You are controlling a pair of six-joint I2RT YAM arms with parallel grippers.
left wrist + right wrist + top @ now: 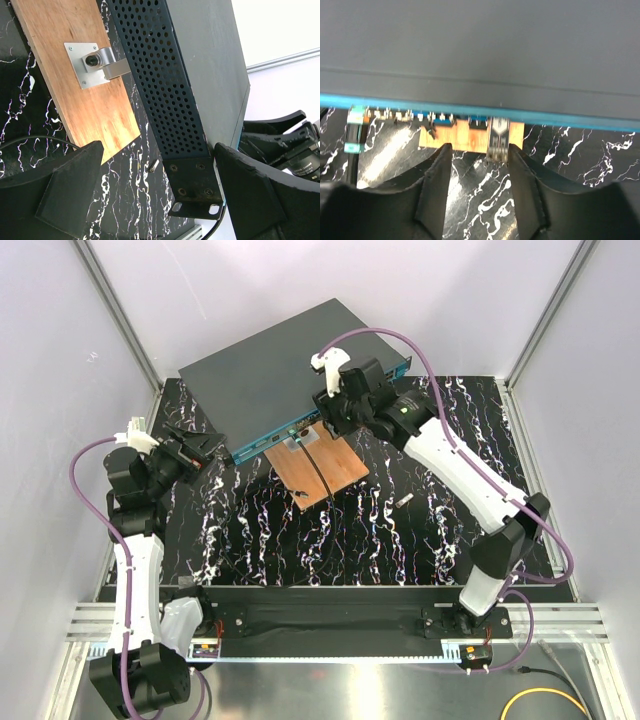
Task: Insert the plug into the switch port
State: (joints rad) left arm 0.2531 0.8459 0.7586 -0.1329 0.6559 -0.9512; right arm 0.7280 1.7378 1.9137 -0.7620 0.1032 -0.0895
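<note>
Arm bases (pixel 140 670) sit nearest in the top view, on a black, white-veined worktop (pixel 400 540) between white walls (pixel 250 290). At the far side lies the switch (pixel 270 370), with a copper board (pixel 325 465) just before its teal face.

Only the left wrist shows its perforated side, which sits between the left tool's (pixel 160 200) spread fingers.

Right wrist: the right tool (pixel 480 175) gapes empty below the ports.

bright, even light from overhead in the top view; white walls (pixel 60 340) wash out, and shadows on the desk (pixel 420 540) are soft. left wrist view is crisp on the switch (pixel 165 90), blown white at upper right. right wrist view is blurred throughout, its near jaws softest.
</note>
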